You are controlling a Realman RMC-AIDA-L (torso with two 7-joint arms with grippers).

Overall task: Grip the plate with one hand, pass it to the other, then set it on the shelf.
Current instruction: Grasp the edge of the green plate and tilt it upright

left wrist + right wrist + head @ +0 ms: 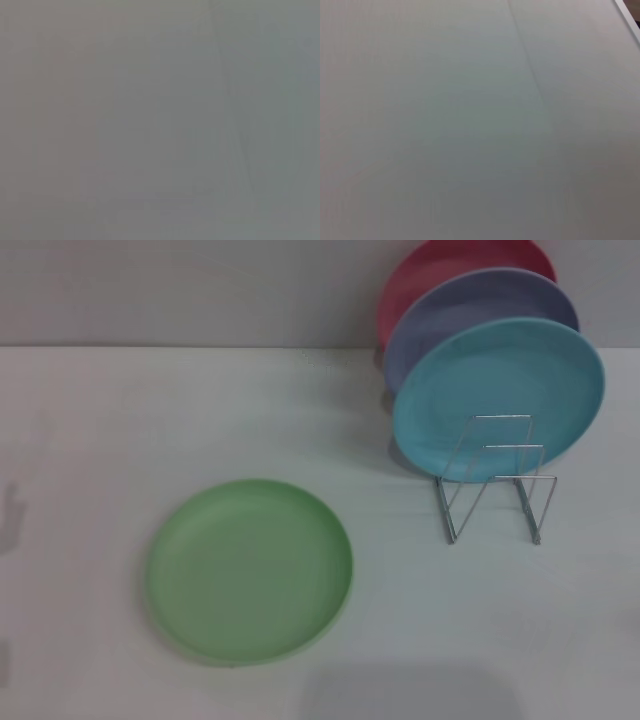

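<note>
1. Head view: the light green plate (pixel 250 570) lies flat on the white table (pixel 100 420), left of centre and near the front. The wire shelf (pixel 495 480) stands well apart from it, to the right and farther back. A sky-blue plate (pixel 498 400), a lavender plate (pixel 480 310) and a red plate (pixel 450 265) stand upright in it, with bare wire loops in front of the blue one. No arm or gripper shows here, so nothing of the task looks done: gripping, passing and setting on the shelf all remain.

2. Left wrist view: only a featureless grey surface. Neither plate, shelf nor the left gripper's own fingers appear, so how its jaws stand cannot be told.

3. Right wrist view: a pale plain surface crossed by a faint line, with a dark edge at one corner. No fingers and no task thing show; the right jaws' state cannot be told either. Only the head view places the plate and shelf.
</note>
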